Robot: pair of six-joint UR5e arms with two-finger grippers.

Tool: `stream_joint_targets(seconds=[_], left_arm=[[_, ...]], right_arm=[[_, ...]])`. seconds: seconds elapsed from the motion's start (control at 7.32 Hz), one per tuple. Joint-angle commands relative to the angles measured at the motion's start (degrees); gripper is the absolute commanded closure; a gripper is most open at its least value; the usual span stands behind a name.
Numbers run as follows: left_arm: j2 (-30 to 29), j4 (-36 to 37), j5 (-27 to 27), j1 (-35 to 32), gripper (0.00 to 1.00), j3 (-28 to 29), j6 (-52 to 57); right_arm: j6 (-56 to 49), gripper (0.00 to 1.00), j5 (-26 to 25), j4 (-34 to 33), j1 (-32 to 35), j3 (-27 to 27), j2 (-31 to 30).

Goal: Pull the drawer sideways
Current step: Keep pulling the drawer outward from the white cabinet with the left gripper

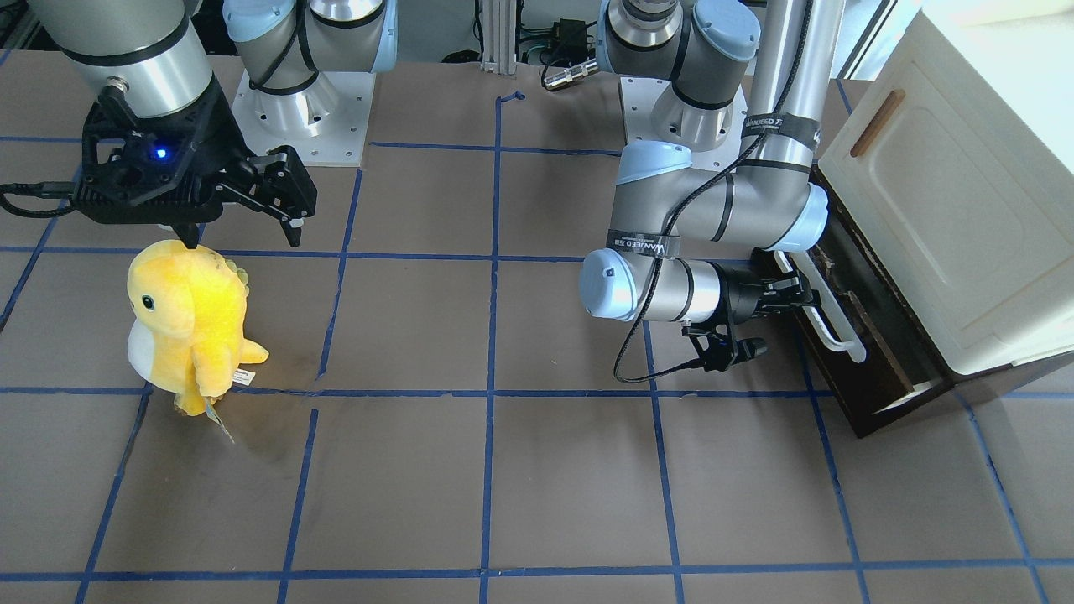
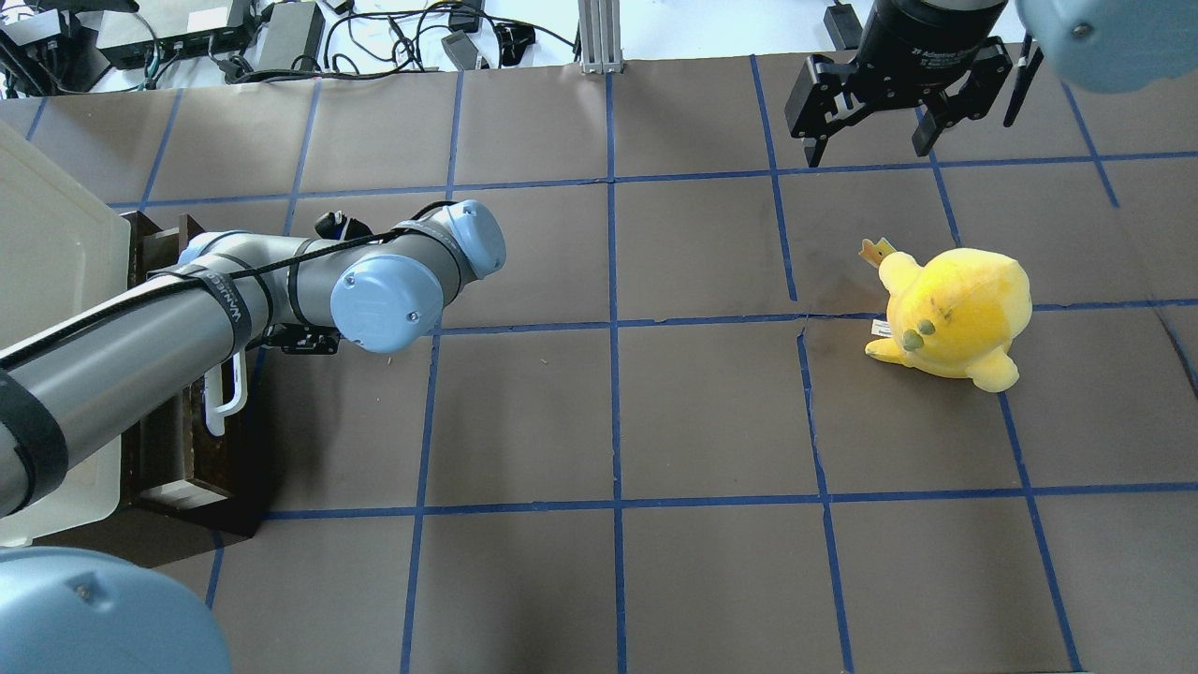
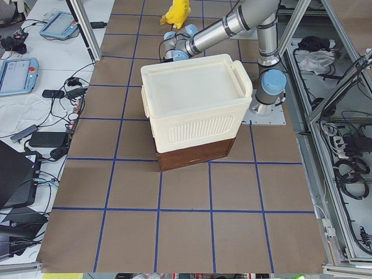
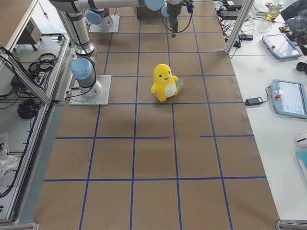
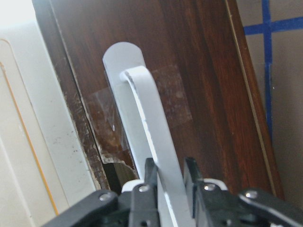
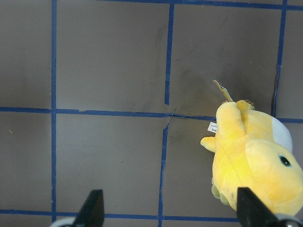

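The dark brown drawer sits under a cream cabinet at the table's end on my left. It stands slightly pulled out, with a sliver of its pale inside showing. Its long white bar handle runs along the front. My left gripper is shut on this handle. In the left wrist view the two fingers clamp the white bar against the brown front. My right gripper is open and empty, hovering above a yellow plush toy.
The yellow plush toy stands on the brown, blue-taped table on my right side, and also shows in the right wrist view. The cream cabinet has a door with a small wooden handle.
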Motion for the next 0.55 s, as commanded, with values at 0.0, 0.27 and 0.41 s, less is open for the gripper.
stream_joint_targets(seconds=[0.0, 0.27, 0.41], left_arm=[[-0.06, -0.03, -0.14, -0.04, 0.74, 0.99, 1.43], [-0.23, -0.03, -0.49, -0.22, 0.74, 1.17, 1.43], [-0.32, -0.03, -0.58, -0.3, 0.74, 1.17, 1.43]], right_arm=[[0.04, 0.0, 0.0, 0.0, 0.0, 0.0, 0.0], [0.04, 0.0, 0.0, 0.0, 0.0, 0.0, 0.0], [-0.05, 0.0, 0.0, 0.0, 0.0, 0.0, 0.0]])
